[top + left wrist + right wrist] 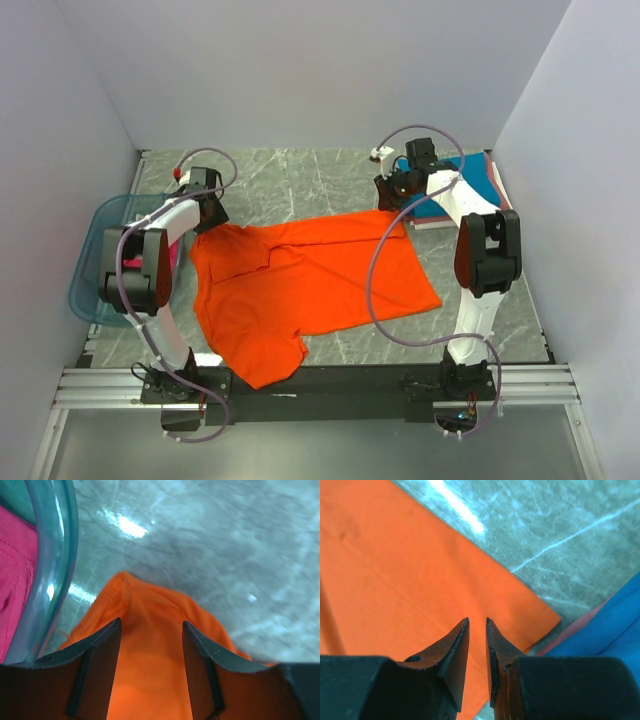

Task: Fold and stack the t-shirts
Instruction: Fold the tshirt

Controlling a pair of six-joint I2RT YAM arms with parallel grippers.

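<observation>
Lying beneath the left gripper (151,622), the orange t-shirt (310,290) seems unpinched.

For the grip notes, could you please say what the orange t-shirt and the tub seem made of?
Orange t-shirt: soft matte cloth, judging by its folds and stitched hem. Tub: likely plastic, translucent blue-green and glossy; its rim catches highlights.
</observation>
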